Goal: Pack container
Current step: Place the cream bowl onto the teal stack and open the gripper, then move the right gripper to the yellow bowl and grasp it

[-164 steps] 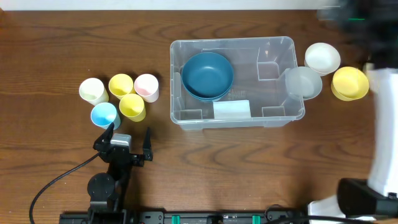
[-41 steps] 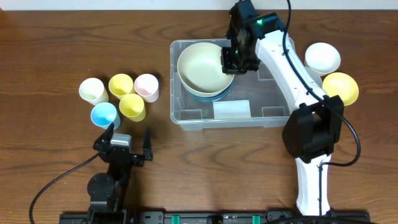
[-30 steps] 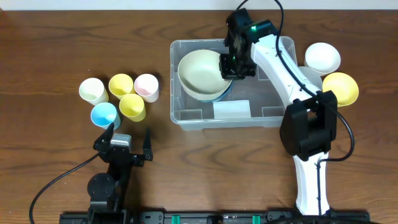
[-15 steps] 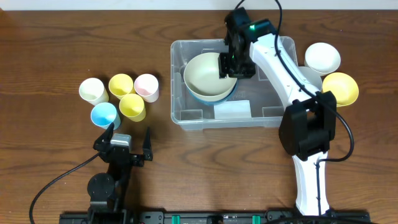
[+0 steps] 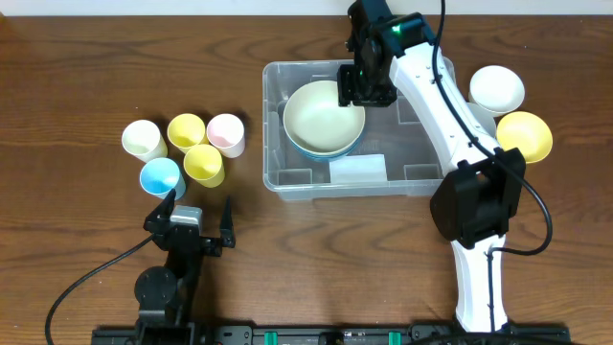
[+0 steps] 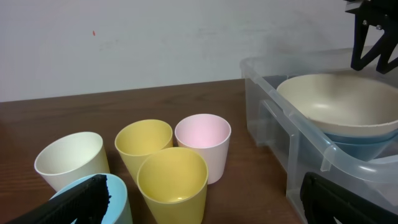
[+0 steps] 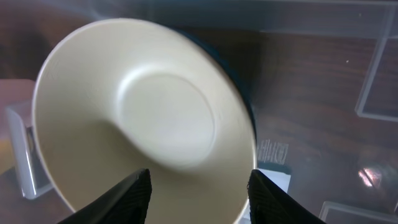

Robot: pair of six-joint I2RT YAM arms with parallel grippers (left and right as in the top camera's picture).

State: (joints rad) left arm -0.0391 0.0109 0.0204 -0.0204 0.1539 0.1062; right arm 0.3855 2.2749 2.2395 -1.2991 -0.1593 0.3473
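The clear container (image 5: pixel 436 77) stands mid-table. Inside its left half a cream bowl (image 5: pixel 324 120) rests nested in a blue bowl (image 5: pixel 308 150). My right gripper (image 5: pixel 362 88) hovers over the cream bowl's far right rim, open and holding nothing. In the right wrist view the cream bowl (image 7: pixel 143 118) fills the frame below the spread fingertips (image 7: pixel 134 193) of that gripper (image 7: pixel 202 199). My left gripper (image 5: pixel 196 222) rests open near the table's front left. In its wrist view the container (image 6: pixel 292 146) and cream bowl (image 6: pixel 339 99) are at the right.
Several cups stand left of the container: cream (image 5: pixel 144 140), yellow (image 5: pixel 186 130), pink (image 5: pixel 226 134), a second yellow (image 5: pixel 204 164) and blue (image 5: pixel 161 177). A white bowl (image 5: pixel 496 88) and a yellow bowl (image 5: pixel 527 134) sit to the container's right.
My right gripper lowered the tilted cream bowl onto the blue bowl, opened and let it go, then drew back toward the container's far wall. The left arm stayed still.
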